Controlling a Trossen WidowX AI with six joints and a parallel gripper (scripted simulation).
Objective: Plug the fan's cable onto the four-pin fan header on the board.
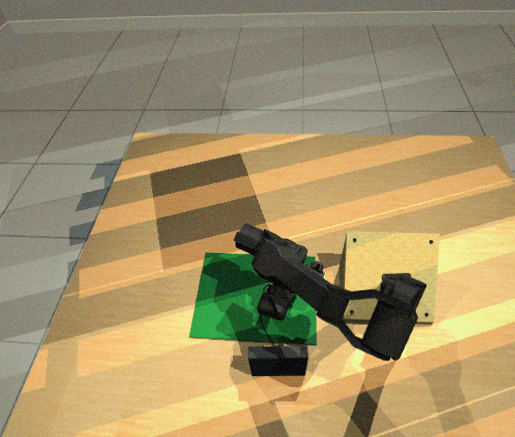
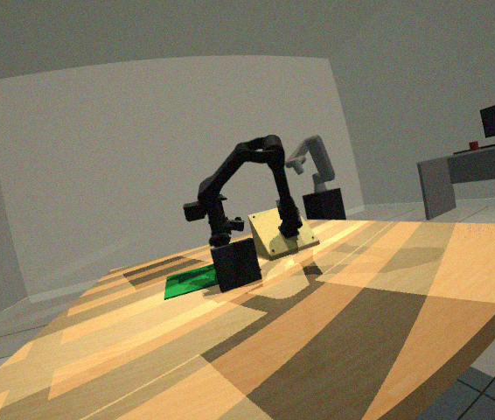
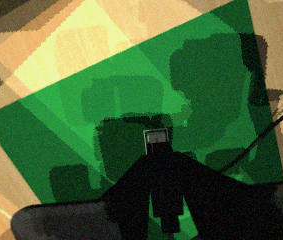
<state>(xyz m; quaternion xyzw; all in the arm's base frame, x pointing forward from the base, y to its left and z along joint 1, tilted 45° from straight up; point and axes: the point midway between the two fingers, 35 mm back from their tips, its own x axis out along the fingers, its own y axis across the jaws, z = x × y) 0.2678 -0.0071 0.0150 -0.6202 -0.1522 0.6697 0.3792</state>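
1. The tool (image 1: 274, 303) (image 2: 219, 239) (image 3: 160, 159) is closed on the black plug (image 3: 167, 197), pointing down over the green board (image 1: 244, 300) (image 2: 189, 282) (image 3: 136, 90), low and left of centre in the top view.
2. In the wrist view the plug is at bottom centre, between the dark fingers; just above it shows the pale-rimmed header (image 3: 156, 135), partly covered. Whether plug and header touch, I cannot tell.
3. A thin black cable (image 1: 266, 331) (image 3: 261, 137) crosses the right of the wrist view.
4. A black block (image 1: 277, 360) (image 2: 236, 265) stands on the table (image 1: 154, 376) (image 2: 148, 339), just below the board in the top view.
5. A tilted yellow panel (image 1: 389, 259) (image 2: 263, 223) is right of the board there.
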